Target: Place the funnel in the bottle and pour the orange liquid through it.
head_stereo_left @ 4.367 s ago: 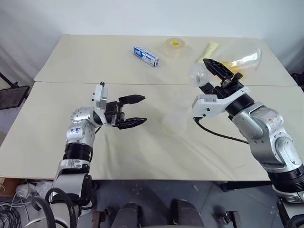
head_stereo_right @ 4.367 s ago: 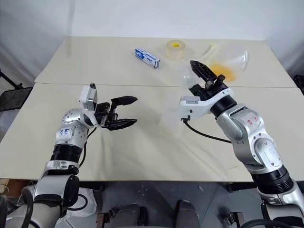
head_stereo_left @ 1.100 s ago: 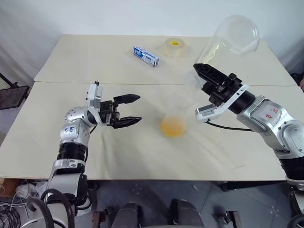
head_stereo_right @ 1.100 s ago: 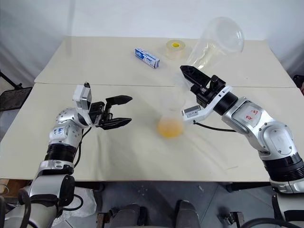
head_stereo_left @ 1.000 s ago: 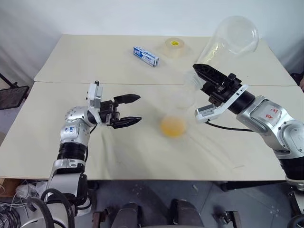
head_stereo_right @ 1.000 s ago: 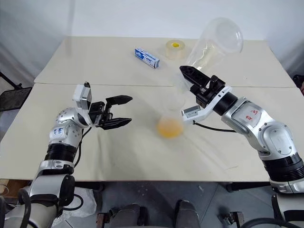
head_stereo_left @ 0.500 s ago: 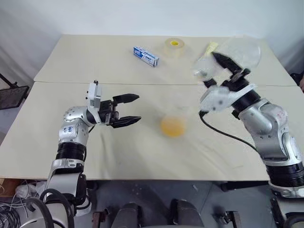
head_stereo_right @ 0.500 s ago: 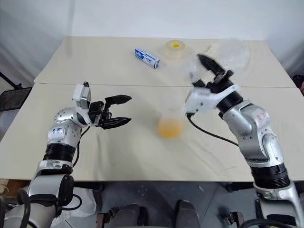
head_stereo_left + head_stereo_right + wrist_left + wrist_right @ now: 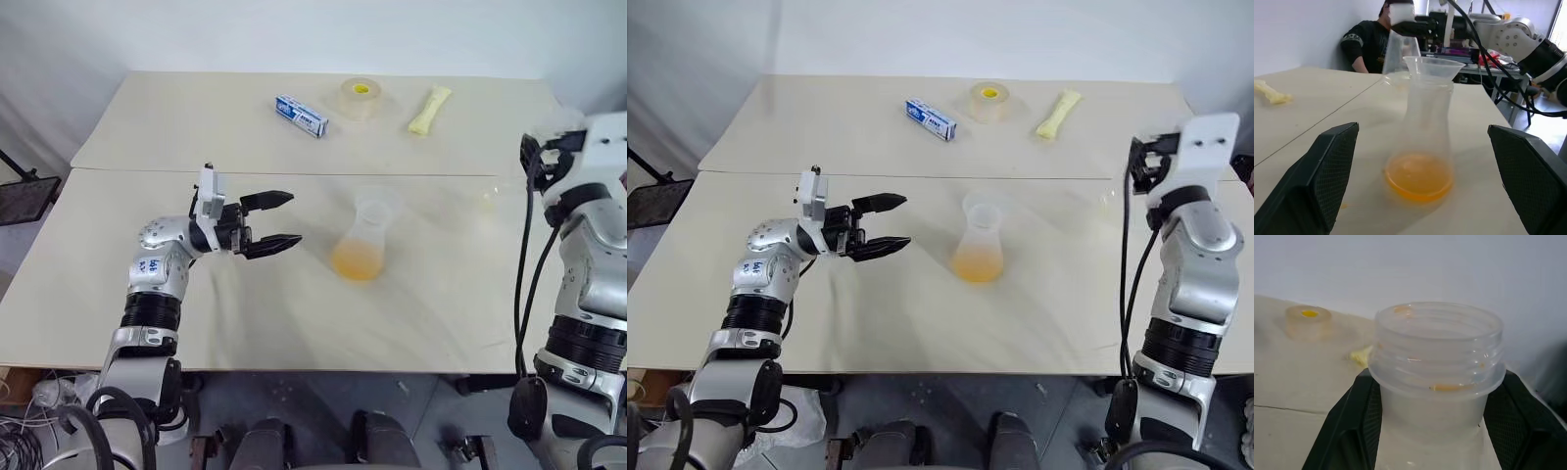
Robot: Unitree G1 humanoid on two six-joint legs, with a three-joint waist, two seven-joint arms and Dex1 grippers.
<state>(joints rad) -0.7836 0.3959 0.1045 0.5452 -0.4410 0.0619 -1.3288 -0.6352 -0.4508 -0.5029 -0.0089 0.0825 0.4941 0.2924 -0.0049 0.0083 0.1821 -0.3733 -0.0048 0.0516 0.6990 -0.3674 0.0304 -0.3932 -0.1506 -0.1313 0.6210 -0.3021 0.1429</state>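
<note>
swung out to the table's right edge, the right gripper (image 9: 1432, 440) stays clamped on the clear round-bodied vessel's threaded neck (image 9: 1436, 363) — mouth up. mid-table, the translucent tapering plastic bottle (image 9: 361, 247) stands upright, clear funnel (image 9: 373, 206) seated, orange liquid (image 9: 357, 262) pooled inside — left gripper (image 9: 281, 219) gapes beside it.

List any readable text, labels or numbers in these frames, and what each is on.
None can be read.
Blue and white box: has print, too small to read.
Left forearm: blue marks, illegible.
Tape roll, yellow packet, bottle: no text visible.
</note>
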